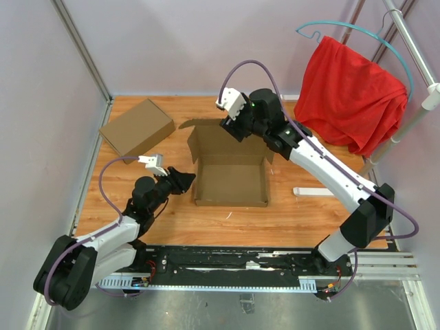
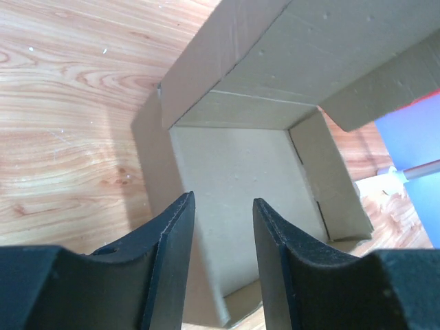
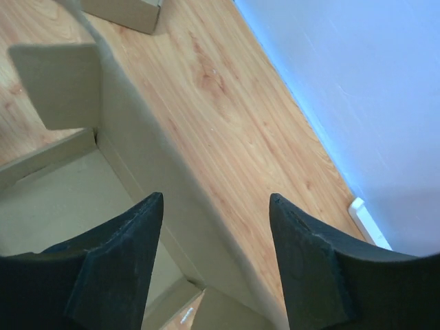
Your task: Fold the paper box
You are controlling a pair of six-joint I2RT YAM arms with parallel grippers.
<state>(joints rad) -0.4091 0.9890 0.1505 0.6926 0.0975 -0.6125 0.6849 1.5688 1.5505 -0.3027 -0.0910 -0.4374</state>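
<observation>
Closed brown cardboard carton (image 1: 136, 127) sits rear-left. Left tool (image 1: 189, 180) is spread and empty, just beside the left wall of the plain brown cardboard paper box (image 1: 230, 180), which lies open mid-bench. Right tool (image 1: 232, 130) is spread, straddling the rear wall. The box is probably light and dents easily, so pinch wall edges. Open wooden bench (image 1: 289, 213) front and right.

Paper box (image 1: 230, 180) plain brown; table (image 1: 172, 213) orange woodgrain; cloth (image 1: 350, 96) red; walls (image 1: 41, 103) pale lilac.
</observation>
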